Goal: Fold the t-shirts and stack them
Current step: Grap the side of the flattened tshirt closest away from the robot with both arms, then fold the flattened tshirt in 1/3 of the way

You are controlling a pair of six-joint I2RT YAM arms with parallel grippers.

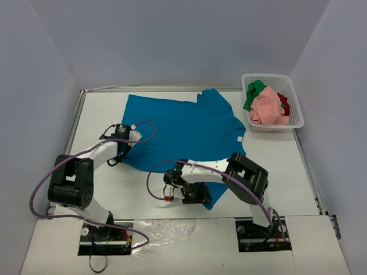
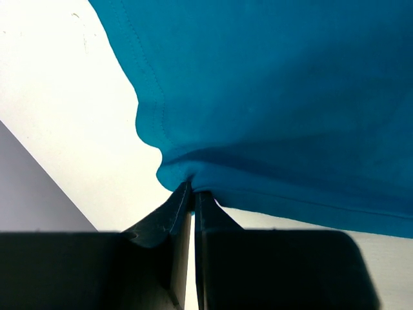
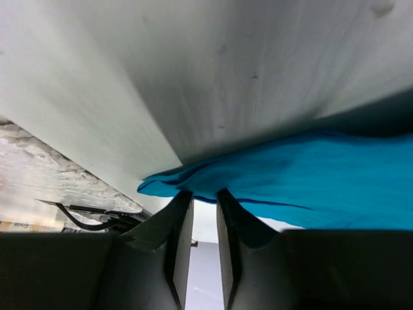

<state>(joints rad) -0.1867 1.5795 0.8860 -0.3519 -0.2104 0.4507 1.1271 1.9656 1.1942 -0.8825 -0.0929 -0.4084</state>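
Note:
The teal-blue t-shirt [image 1: 183,129] lies spread on the white table. My left gripper [image 1: 122,152] is shut on its near-left hem; in the left wrist view the tips [image 2: 193,188] pinch a puckered fold of the shirt [image 2: 277,97]. My right gripper [image 1: 202,196] is at the shirt's near corner. In the right wrist view its jaws [image 3: 201,194] stand a little apart, and the shirt's edge [image 3: 290,174] lies across their tips. The pink [image 1: 269,109], green [image 1: 254,91] and red [image 1: 284,102] shirts lie bunched in the basket.
A white mesh basket [image 1: 299,112] stands at the far right of the table [image 1: 97,109]. Grey walls close in the back and both sides. A crinkled foil strip [image 1: 183,226] runs along the near edge between the arm bases.

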